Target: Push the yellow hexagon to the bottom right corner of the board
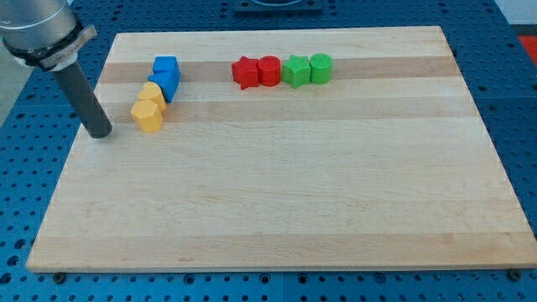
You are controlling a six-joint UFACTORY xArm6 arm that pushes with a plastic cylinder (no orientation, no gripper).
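Note:
Two yellow blocks sit touching near the board's upper left. The lower one (147,115) looks like the yellow hexagon; the upper one (153,94) has a shape I cannot make out. My tip (100,133) rests on the board just left of the lower yellow block, a small gap apart and slightly lower in the view. The dark rod rises from it toward the view's top left.
Two blue blocks (165,67) (165,84) stand right above the yellow pair, touching it. A red star (244,72), a red cylinder (268,70), a green star (295,70) and a green cylinder (320,68) form a row at top centre. The wooden board (294,201) lies on a blue perforated table.

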